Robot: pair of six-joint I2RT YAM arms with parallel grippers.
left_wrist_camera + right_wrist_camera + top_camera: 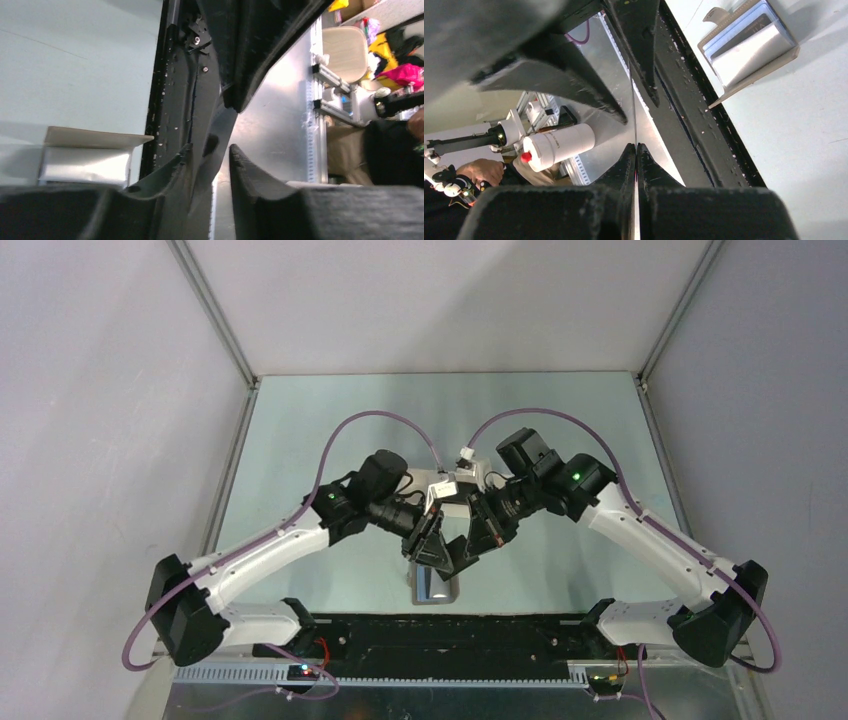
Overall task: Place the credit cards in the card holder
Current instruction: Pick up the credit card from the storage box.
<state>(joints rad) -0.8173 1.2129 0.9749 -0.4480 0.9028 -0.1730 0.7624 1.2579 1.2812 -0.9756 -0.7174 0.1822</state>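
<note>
Right pincer is clamped tight on a card. On my right wrist view the card shows edge-on, a thin line running straight out from between the closed tips. The card is up in the air, off the table, right where the two arms meet in the middle of the top view.

Left pincer is at that same card from the other side. Its fingers stand apart, one on each side of the card. I can see bright metal through the gap on one side, so it's open around the card and not gripping it. The other finger looks right up against the card; whether it truly touches, I can't tell.

Holder lies open on the table, silvery-blue inside facing up, with its strap tab sticking out at one end. It sits below the two pincers, toward the arm bases, just beside the black strip along the table's near edge. From the top camera it's partly hidden under the pincers.

Card and holder are apart: the card hangs above, and neither pincer touches the holder. On the right wrist view I make out a dark band in the holder's pockets, but I can't tell whether that's another card.
</note>
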